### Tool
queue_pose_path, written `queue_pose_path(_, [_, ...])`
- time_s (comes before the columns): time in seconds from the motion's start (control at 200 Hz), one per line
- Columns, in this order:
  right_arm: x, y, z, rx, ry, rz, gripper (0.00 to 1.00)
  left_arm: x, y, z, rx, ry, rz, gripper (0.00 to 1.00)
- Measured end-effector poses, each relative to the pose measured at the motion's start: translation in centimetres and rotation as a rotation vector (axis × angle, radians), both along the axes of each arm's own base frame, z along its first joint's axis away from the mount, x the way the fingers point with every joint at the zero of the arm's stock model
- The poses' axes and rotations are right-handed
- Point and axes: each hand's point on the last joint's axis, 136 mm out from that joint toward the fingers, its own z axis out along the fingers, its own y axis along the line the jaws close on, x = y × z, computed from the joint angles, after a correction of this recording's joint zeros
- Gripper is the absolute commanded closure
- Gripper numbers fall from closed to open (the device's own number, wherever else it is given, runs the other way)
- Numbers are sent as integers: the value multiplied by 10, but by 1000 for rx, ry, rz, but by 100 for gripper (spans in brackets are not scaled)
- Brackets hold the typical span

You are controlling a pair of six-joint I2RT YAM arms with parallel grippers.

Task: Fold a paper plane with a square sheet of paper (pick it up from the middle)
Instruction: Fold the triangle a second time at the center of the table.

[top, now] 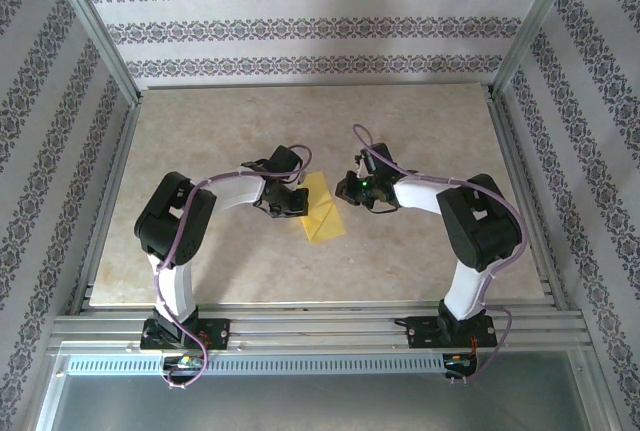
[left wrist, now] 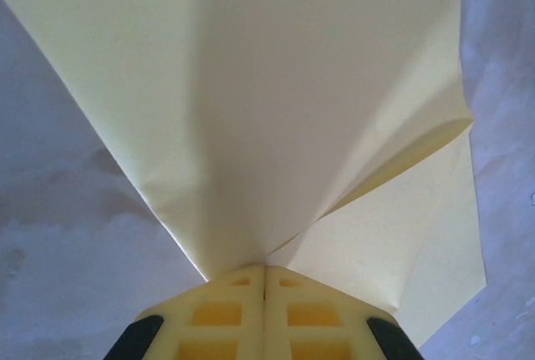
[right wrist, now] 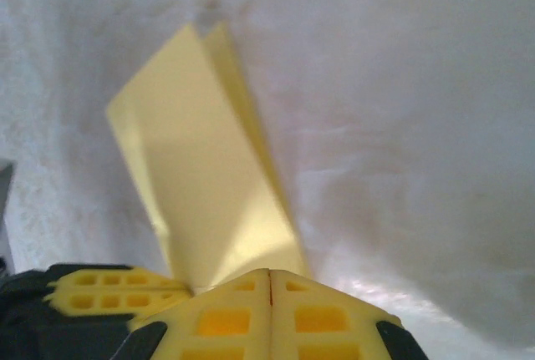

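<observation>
Pinching the square sheet of paper (top: 323, 209) with the left gripper (left wrist: 265, 270), jaws fully closed on a fold, near the middle of the table (top: 200, 131), well off every edge. Held up, probably, to keep one side raised for creasing. Closed tight too on the right gripper (right wrist: 269, 273), tips by the sheet's corner. Gripping or merely pressing: cannot tell.

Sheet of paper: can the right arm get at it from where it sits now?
Probably yes. The right gripper sits shut right at the sheet of paper, with nothing between them; the left gripper pinches the other side.
</observation>
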Motion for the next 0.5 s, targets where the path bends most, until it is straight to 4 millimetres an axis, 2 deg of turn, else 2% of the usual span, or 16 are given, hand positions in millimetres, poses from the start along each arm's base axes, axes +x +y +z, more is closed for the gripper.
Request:
queue_pose_path(0.125, [-13,19,0,4,0,54,100,5,-1,0,14,-10,-25,98])
queue_pose_path(0.255, [-24,33,-11,0,34,85,100,7,-2,0,19,-18,-42,98])
queue_pose_path(0.38, [-29,33,-28,-14,85,77,100,8,-3,0,22,-22,-54,98])
queue_pose_path(0.505, [-25,33,-29,-8,96,64,100,8,-3,1,23,-25,-61,98])
